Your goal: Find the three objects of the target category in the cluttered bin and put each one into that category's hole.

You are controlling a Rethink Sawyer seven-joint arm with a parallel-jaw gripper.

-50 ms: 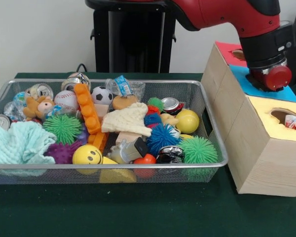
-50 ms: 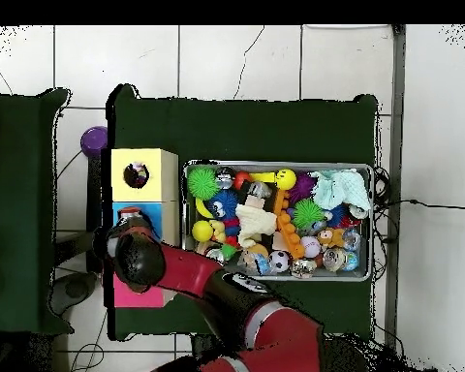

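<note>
Front view shows the arm (image 1: 227, 15) swung out over the box (image 1: 266, 158) at the right of the table, its wrist low over the blue section (image 1: 266, 91), between the red top (image 1: 227, 52) and the yellow top (image 1: 266, 118). From where I stand the claw is hidden under the wrist, so I cannot tell whether it grips anything. Down in the yellow hole (image 1: 287, 117) something small, white and red, shows, so I would judge at least one object already dropped; which category is wanted I cannot say, and how many are left is a guess. The bin (image 1: 207, 101) sits just beside the box and is crowded: a cream knit hat (image 1: 128, 120), a mint cloth (image 1: 19, 140), an orange brick strip (image 1: 88, 109), green spiky balls (image 1: 63, 127), a blue spiky ball (image 1: 164, 136), a smiley ball (image 1: 87, 154), several cans (image 1: 171, 104), a baseball (image 1: 65, 98), a little football (image 1: 102, 95). Plenty of searching looks to remain

Overhead, the table (image 2: 246, 126) wears dark green cloth on a pale tiled floor (image 2: 217, 58); a second green table (image 2: 18, 194) stands apart to one side, with a purple thing (image 2: 94, 140) on the floor between
</note>
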